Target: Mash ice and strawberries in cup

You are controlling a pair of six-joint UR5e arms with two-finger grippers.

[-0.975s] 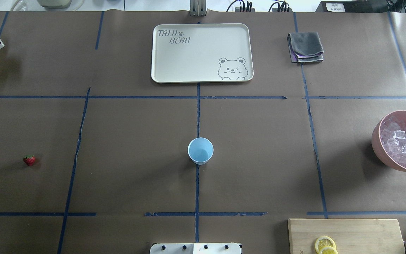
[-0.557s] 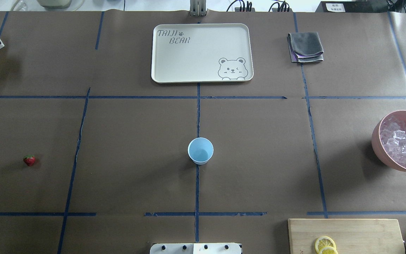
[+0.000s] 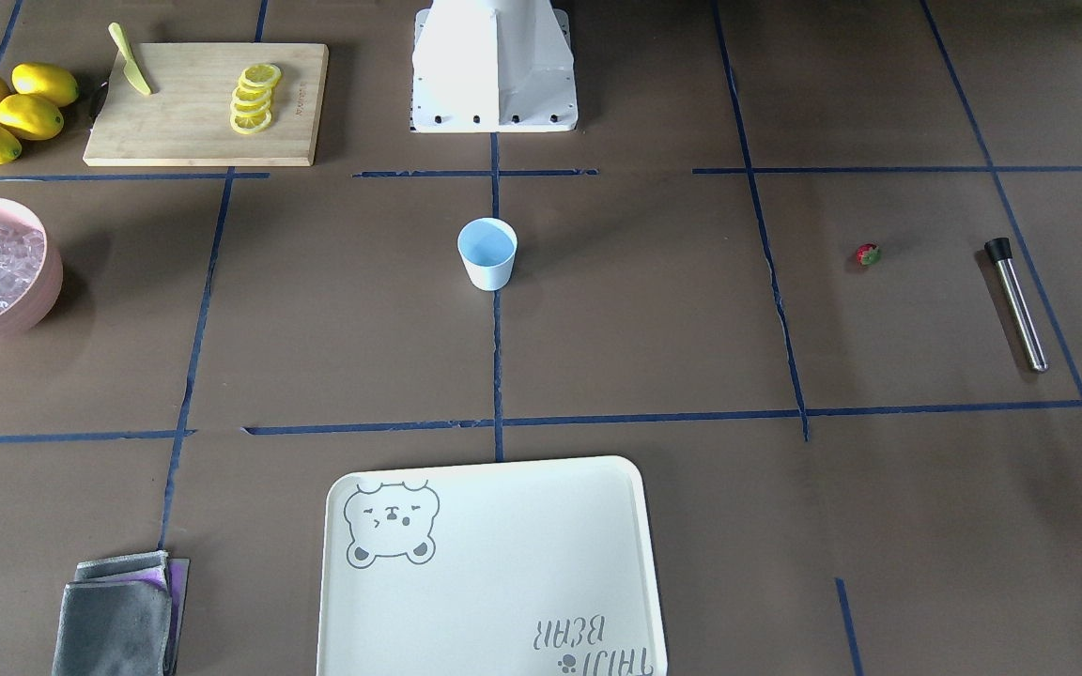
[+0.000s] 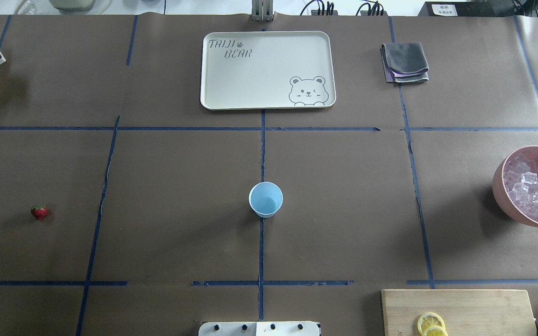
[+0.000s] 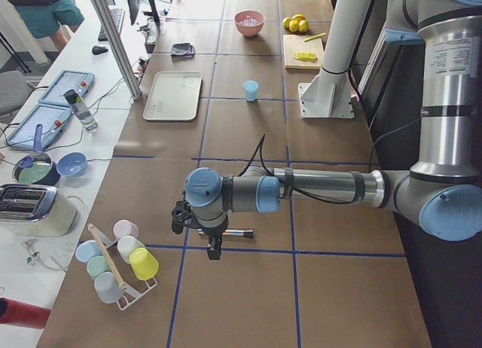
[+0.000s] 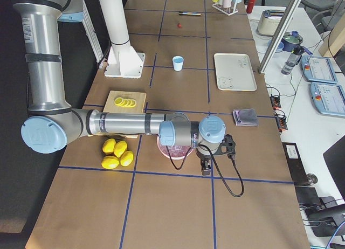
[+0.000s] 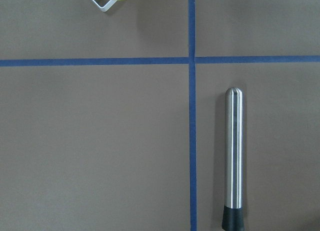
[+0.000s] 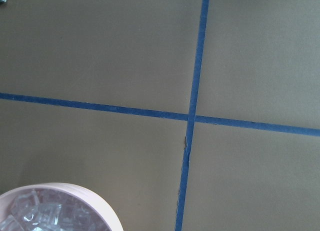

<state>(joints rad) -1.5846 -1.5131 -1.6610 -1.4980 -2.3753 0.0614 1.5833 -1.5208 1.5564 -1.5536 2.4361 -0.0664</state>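
The white cup [image 4: 265,199], pale blue inside, stands upright in the middle of the table and holds nothing. One small red strawberry [image 4: 38,212] lies far to its left, also seen in the front view [image 3: 868,253]. Ice cubes [image 4: 533,186] fill the pink bowl [image 4: 499,186] at the right edge. A steel muddler [image 3: 1017,305] with a black end lies beyond the strawberry. My left gripper [image 5: 214,250] hangs above that muddler. Beside the bowl, my right gripper [image 6: 205,167] hovers. Both show only in side views, so I cannot tell open or shut.
A cream bear tray [image 4: 267,70] and a folded grey cloth [image 4: 405,62] lie at the far side. A cutting board [image 3: 208,103] with lemon slices, a knife and whole lemons [image 3: 6,111] sits near the robot base [image 3: 494,66]. A cup rack [image 5: 117,261] stands at the left end.
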